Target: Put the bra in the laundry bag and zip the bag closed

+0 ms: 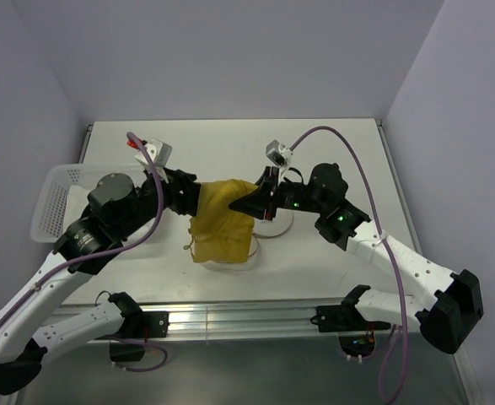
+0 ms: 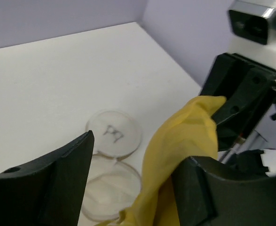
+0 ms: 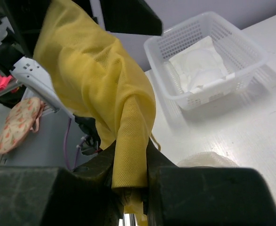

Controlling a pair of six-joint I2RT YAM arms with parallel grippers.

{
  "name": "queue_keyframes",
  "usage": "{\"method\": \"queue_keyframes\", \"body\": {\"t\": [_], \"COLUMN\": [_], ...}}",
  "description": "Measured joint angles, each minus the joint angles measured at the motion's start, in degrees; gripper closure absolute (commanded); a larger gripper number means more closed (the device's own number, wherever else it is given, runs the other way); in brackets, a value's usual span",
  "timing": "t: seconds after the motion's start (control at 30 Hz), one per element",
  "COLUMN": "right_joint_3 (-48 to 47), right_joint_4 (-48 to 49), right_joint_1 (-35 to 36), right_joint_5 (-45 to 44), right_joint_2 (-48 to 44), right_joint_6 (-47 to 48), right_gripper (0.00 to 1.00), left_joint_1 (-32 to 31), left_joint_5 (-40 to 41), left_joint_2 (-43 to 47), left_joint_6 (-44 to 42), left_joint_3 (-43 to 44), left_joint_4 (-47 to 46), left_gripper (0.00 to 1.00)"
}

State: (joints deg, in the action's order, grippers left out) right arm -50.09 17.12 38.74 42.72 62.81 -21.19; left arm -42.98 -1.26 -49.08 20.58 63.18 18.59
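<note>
- Right gripper [image 3: 130, 179]: fingers are clamped on a folded edge of the bra [image 1: 222, 219], with mesh fabric bunched between the pads.
- Left gripper [image 2: 138, 149]: jaws stand wide apart. The bra runs between them, against one finger. Whether it is hooked there cannot be told.
- Bra position: strung between the two grippers, off the table, with loose fabric and a thin strap hanging below the right gripper.
- Laundry bag [image 2: 110, 187]: below the grippers, with its marked lid [image 2: 113, 134] flipped open beside the mouth.
- Handling, judged: light, soft and limp. It sags, folds and swings, and the straps may snag on the zipper rim.
- Grip point, judged: take the padded cup bulk rather than the thin mesh edge, which can slide out of the pads.
</note>
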Motion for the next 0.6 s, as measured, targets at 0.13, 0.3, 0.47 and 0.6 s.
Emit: {"method": "queue_keyframes", "body": {"t": [0.13, 0.3, 0.47, 0.6], "right_joint_3": [0.74, 1.46, 1.77, 1.79], "right_joint_4": [-0.09, -0.50, -2.45, -4.24], "right_joint_1": [-1.84, -4.20, -4.66, -4.68], "right_joint_5": [-1.44, -3.78, -7.82, -12.15], "right_joint_2": [-0.98, -2.14, -4.22, -6.71], "right_joint_6": [-0.61, -1.07, -0.66, 0.02], "right_gripper": [0.87, 0.95, 1.00, 1.00], "left_joint_1": [0.00, 0.00, 0.02, 0.04], "left_joint_5": [9.44, 18.47, 21.33, 20.20], "left_joint_2": [2.93, 8.48, 11.15, 10.40], "left_joint_6": [1.25, 6.78, 16.02, 22.51], "left_joint_3": [1.73, 0.87, -7.17, -17.46], "left_joint_4": [7.48, 15.26, 17.25, 17.22], "left_gripper": [0.22, 0.29, 0.41, 0.49]}}
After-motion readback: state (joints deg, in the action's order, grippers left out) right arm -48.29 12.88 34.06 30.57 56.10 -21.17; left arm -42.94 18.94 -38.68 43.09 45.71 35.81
